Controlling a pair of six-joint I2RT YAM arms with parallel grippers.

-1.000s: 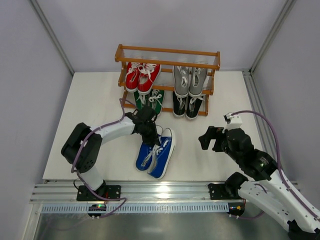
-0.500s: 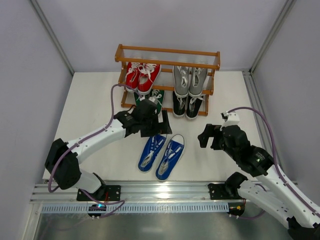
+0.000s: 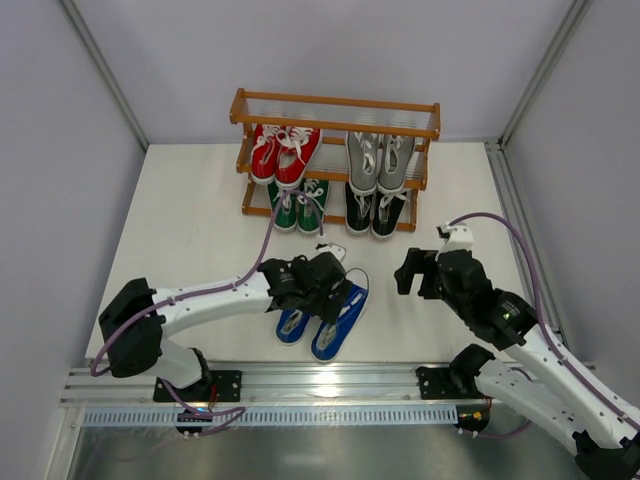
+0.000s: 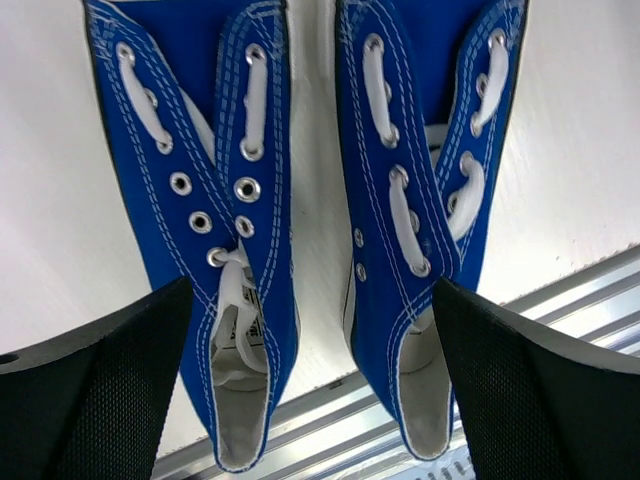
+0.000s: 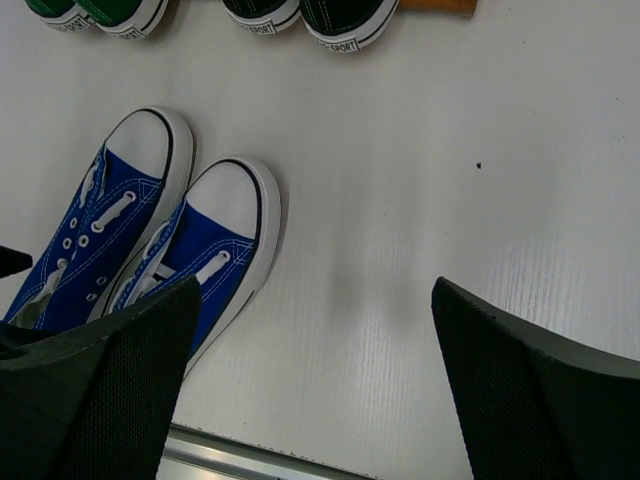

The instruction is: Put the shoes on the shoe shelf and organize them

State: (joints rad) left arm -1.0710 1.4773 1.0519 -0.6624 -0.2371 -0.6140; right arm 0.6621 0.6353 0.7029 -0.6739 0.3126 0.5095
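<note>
A pair of blue shoes [image 3: 335,322] lies side by side on the white table, toes toward the shoe shelf [image 3: 335,104]. My left gripper [image 3: 325,290] hovers just above them, open, its fingers [image 4: 110,390] straddling both heels with nothing held. In the left wrist view the blue shoes [image 4: 205,210] fill the frame. Red shoes [image 3: 283,152] and grey shoes [image 3: 380,160] sit on the middle tier, green shoes [image 3: 298,205] and black shoes [image 3: 378,212] on the lowest. My right gripper [image 3: 412,275] is open and empty over bare table to the right; its wrist view shows the blue shoes [image 5: 215,250] at the left.
The shelf's top tier [image 3: 400,127] holds nothing. The metal rail [image 3: 330,385] runs along the table's near edge just behind the blue heels. Grey walls close in on three sides.
My left arm has drawn back from the shelf to above the blue shoes, and its jaws have opened. Both green shoes now show on the lowest tier. The right arm barely moved.
</note>
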